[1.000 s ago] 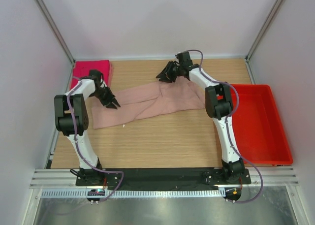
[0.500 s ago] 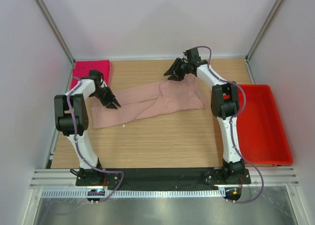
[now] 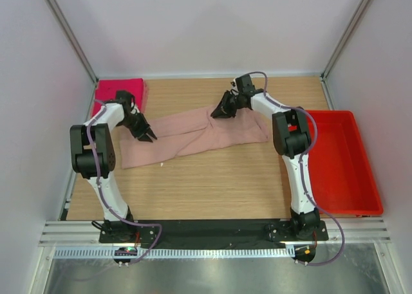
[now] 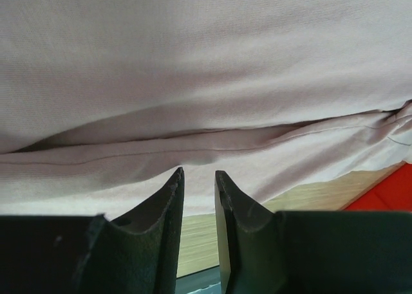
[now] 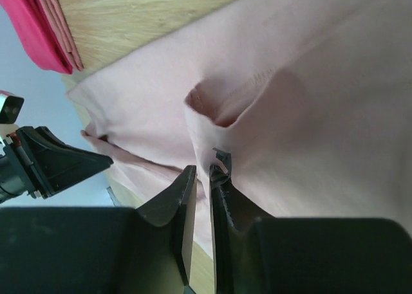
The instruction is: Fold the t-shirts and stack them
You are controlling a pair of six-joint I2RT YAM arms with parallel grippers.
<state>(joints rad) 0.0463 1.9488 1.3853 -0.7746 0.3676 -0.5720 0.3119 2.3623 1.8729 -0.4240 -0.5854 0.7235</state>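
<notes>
Two shirts on the go here, and only one looks dealt with. The bright magenta cloth t-shirt [image 3: 120, 89] sits folded at about 10 o'clock on the wooden table [image 3: 212, 184], up in the far corner. The pale dusty-pink cloth t-shirt [image 3: 193, 134] lies rumpled across the middle, running roughly from 9 o'clock to 2 o'clock. It's close to the rigid red plastic bin [image 3: 341, 165] over at 3 o'clock.

My read is that this is the grab-and-spread step for the pale one, before any real fold. The left tool [image 3: 147, 136] is down on the shirt's 9 o'clock end, and the right tool [image 3: 220, 112] is on its far edge around 12 o'clock. The next move probably needs both grips solid, then a pull apart so the cloth goes flat. If one slips, it'll just bunch up.

Overhead gives you the layout but nothing about the jaws. The left wrist view shows its jaws a thin gap apart, tips right at a seam fold, and I can't tell if cloth is actually pinched. The right wrist view shows its jaws almost together beside a stitched hem opening [image 5: 219, 104], with a scrap of cloth at the tips. Caught or not, can't tell. That view also catches the left tool off at its 9 o'clock.
</notes>
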